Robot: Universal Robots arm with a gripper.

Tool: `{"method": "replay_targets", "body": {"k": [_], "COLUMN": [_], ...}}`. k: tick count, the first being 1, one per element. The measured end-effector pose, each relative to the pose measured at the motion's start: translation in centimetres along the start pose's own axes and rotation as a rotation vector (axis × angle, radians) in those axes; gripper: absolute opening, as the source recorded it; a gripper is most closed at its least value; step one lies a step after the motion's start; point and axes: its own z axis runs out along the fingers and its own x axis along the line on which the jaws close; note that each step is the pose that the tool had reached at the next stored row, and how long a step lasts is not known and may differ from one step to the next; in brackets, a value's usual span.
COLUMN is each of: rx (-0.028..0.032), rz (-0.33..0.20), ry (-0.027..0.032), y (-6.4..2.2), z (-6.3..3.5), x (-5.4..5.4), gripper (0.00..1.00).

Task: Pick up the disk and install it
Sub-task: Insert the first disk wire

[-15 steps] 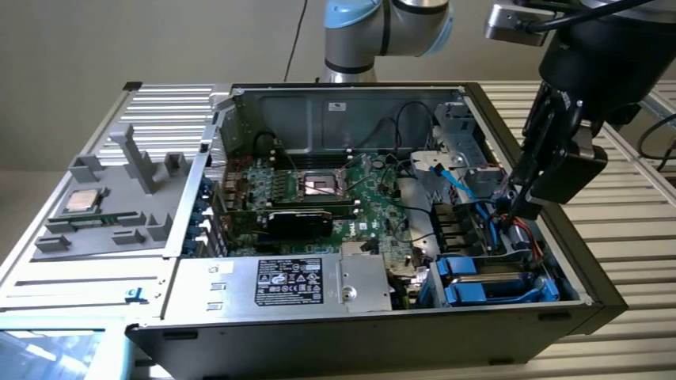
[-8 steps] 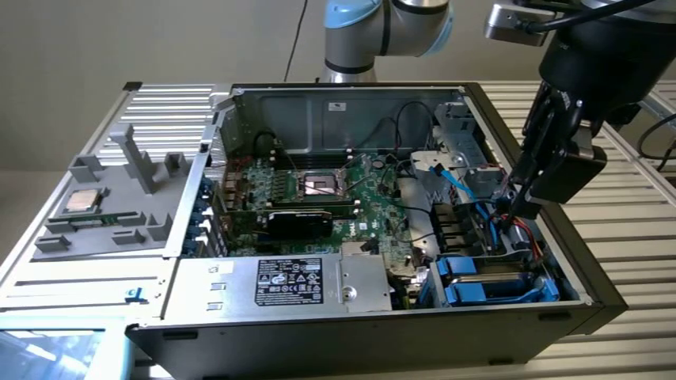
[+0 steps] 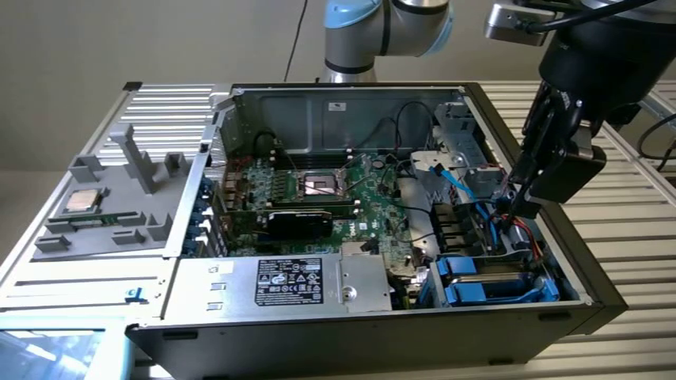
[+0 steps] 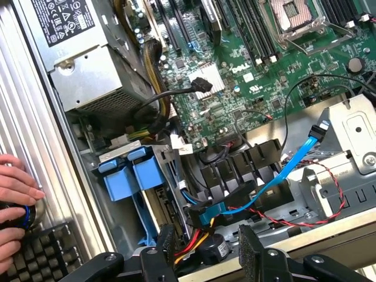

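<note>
wrist view: blue-framed disk (image 4: 147, 173) in bay, near open empty jaws

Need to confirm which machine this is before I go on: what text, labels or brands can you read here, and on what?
"DELL", as far as I can tell: white print on the motherboard.
Power-supply label: black with white print and symbols, too small to read.
CPU chip: markings too small to read.
Nothing else is legible.
</note>
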Motion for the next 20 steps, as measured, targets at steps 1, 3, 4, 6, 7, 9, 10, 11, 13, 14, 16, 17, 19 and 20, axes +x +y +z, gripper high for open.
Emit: {"method": "replay_targets", "body": {"k": [1, 3, 4, 6, 7, 9, 10, 11, 13, 14, 16, 17, 19, 20], "rx": [0.0000, 0.0000, -0.0007, -0.0026, -0.0040, -0.0075, -0.0098, -0.0121, -0.0149, -0.0153, -0.0164, -0.0165, -0.0166, -0.0167], "rz": [0.000, 0.000, 0.000, 0.000, 0.001, 0.007, 0.010, 0.014, 0.020, 0.024, 0.029, 0.031, 0.032, 0.032], "ry": [0.0000, -0.0001, -0.0015, -0.0059, -0.0089, -0.0162, -0.0208, -0.0256, -0.0310, -0.0317, -0.0333, -0.0333, -0.0336, -0.0335], "y": [0.00, -0.06, -0.14, -0.23, -0.26, -0.29, -0.29, -0.30, -0.31, -0.33, -0.37, -0.38, -0.38, -0.39], "z": [0.00, 0.00, 0.01, 0.02, 0.03, 0.04, 0.04, 0.04, 0.04, 0.04, 0.04, 0.04, 0.04, 0.05], "x": [0.00, 0.08, 0.18, 0.39, 0.46, 0.52, 0.53, 0.54, 0.57, 0.58, 0.59, 0.60, 0.60, 0.61], "gripper": [0.56, 0.56, 0.56, 0.56, 0.56, 0.56, 0.56, 0.56, 0.56, 0.56, 0.56, 0.56, 0.56, 0.56]}}
